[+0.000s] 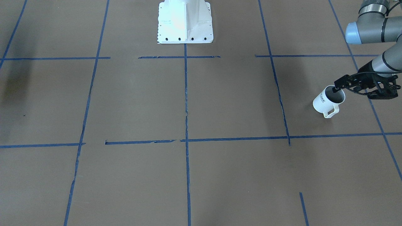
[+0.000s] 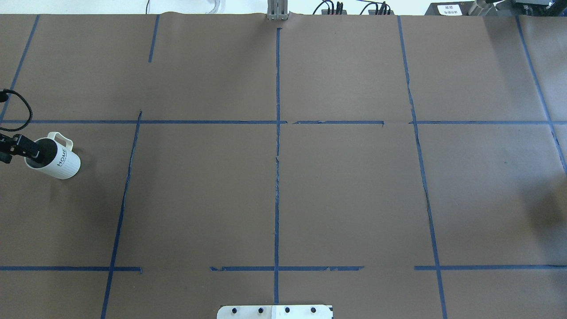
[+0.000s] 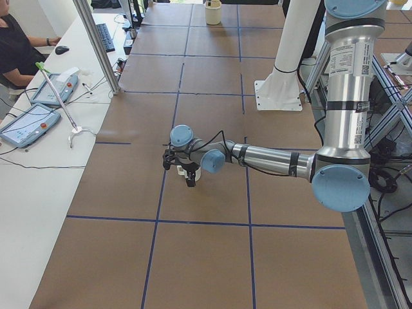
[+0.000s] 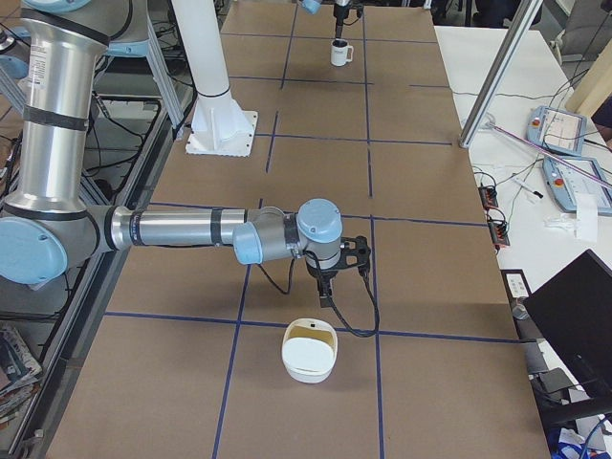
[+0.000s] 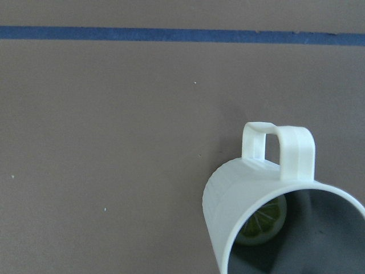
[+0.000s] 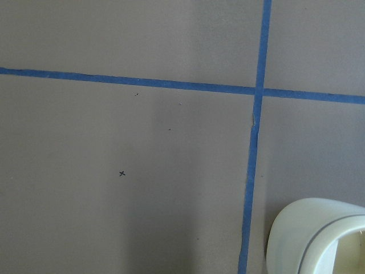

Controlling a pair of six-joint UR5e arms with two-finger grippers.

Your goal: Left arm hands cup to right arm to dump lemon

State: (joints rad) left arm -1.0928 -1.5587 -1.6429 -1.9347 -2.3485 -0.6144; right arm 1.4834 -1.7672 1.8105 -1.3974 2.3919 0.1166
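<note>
The white cup [image 1: 326, 102] with "HOME" lettering stands near the table's end on the robot's left, its handle [image 1: 331, 112] toward the front camera. My left gripper [image 1: 337, 88] reaches in from the side, its black fingertips open over the rim, one inside the mouth. In the overhead view the cup [image 2: 56, 157] sits at the far left with the left gripper [image 2: 29, 149] on its rim. The left wrist view looks into the cup [image 5: 245, 194] and shows the lemon [image 5: 263, 221] at the bottom. My right gripper [image 4: 326, 296] hangs low over the table at the other end; it is open.
A white bowl-like container [image 4: 309, 352] lies on the table just in front of the right gripper and shows in the right wrist view's corner as the container [image 6: 313, 234]. The white robot base [image 1: 185, 22] stands mid-table. A side desk holds tablets [image 3: 29, 122], with a person seated there.
</note>
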